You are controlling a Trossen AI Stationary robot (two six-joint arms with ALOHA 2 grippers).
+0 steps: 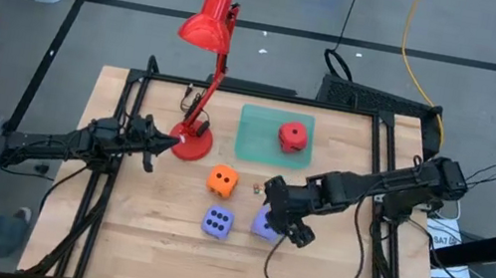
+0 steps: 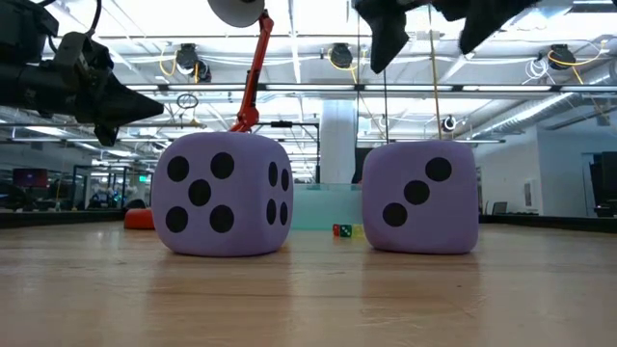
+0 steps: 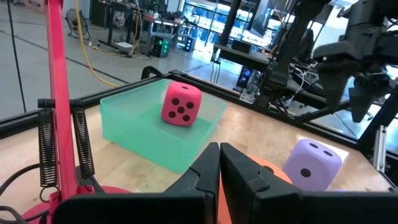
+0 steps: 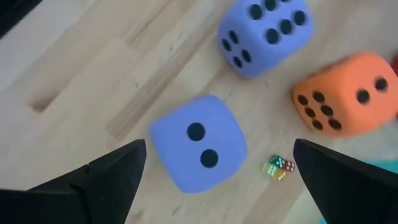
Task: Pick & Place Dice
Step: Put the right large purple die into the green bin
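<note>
1. My right gripper (image 1: 282, 228) hangs spread as wide as it goes, holding nothing, its two dark fingers (image 4: 109, 177) apart on either side of the target.
2. Straight below it, centred in the gap, sits the nearer soft purple-blue cube die (image 4: 198, 143), two pips up, resting on the wooden table (image 1: 326, 273). It is a cube with no long axis, so what matters is that its flat faces look slightly turned against my finger line; I judge that a straight descent, perhaps with a small wrist turn, should seat it.
3. Just beyond it lies a tiny cluster of small coloured dice (image 4: 277, 167), close to my far finger's path.
4. Farther out are the second soft purple-blue cube die (image 4: 264, 34) and the soft orange cube die (image 4: 348, 99), both clear of my fingers.
5. Farthest, the soft red cube die (image 1: 294, 136) sits in the translucent green tray (image 1: 253, 140).
6. My left gripper (image 1: 169, 143) waits closed and empty by the red desk lamp (image 1: 207, 31), well apart; the right arm is plainly nearer.
</note>
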